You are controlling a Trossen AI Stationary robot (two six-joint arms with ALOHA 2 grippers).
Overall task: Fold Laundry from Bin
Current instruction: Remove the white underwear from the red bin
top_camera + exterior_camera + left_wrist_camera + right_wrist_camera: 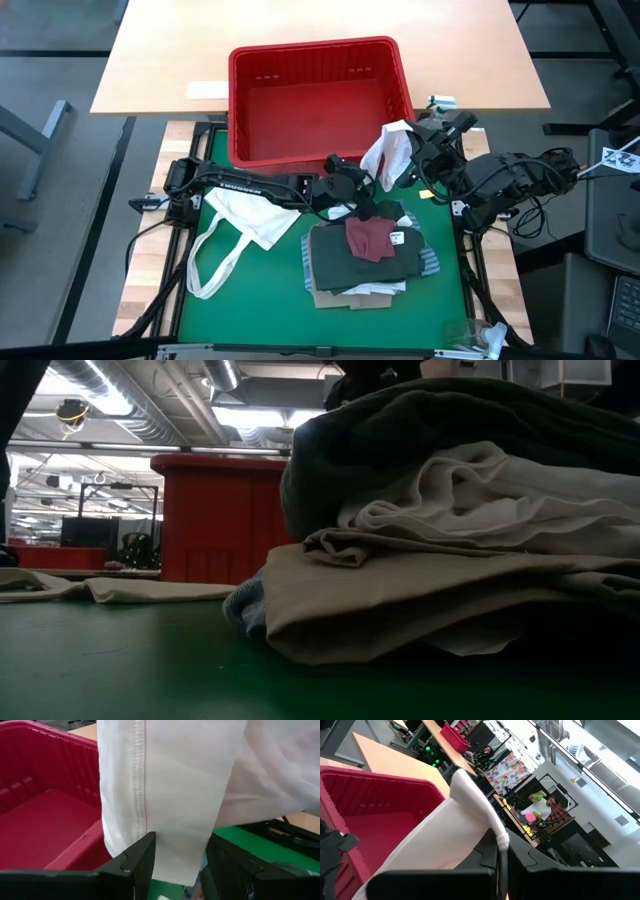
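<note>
One small white cloth piece [385, 152] hangs in the air by the near right corner of the one red slotted plastic bin [318, 100], which looks empty. The right gripper [501, 851] has its jaws pressed together, pinching the cloth's upper edge. The left gripper [181, 865] sits just below, jaws spread, with the hanging hem between them but not yet clamped.

The step in hand looks like spreading this last piece for folding; next the left jaws would need to close on the hem.

On the green counter [250, 300] lies one stack of folded garments [368, 258], at least four layers with a maroon piece on top, and to its left one white tote bag [240, 225].
</note>
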